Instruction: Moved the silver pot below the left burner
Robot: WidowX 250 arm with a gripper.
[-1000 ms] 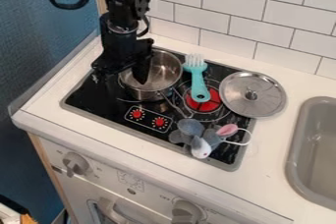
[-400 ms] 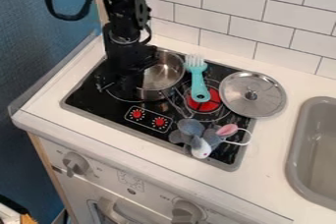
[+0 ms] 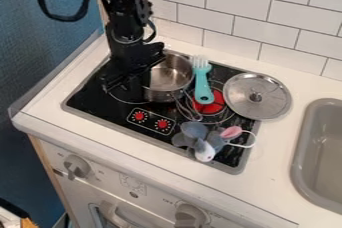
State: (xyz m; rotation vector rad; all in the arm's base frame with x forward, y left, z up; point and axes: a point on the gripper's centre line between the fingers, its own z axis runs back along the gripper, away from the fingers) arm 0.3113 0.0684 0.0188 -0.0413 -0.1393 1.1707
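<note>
The black gripper (image 3: 128, 83) hangs over the left part of the black stovetop, against the left side of the silver pot (image 3: 168, 79). The pot stands upright toward the back middle of the stovetop, with part of its left rim hidden behind the gripper. The outline of the left burner (image 3: 127, 100) shows below and left of the pot, partly covered by the gripper.
A turquoise fork (image 3: 202, 82) lies right of the pot over the red burner (image 3: 210, 105). Beside it are a metal lid (image 3: 257, 96) and a grey plush mouse (image 3: 204, 141). A grey sink (image 3: 320, 152) is at the right.
The pot has shifted slightly to the right, up against the fork, which moved a little too. The gripper has gone from over the pot to its left side.
</note>
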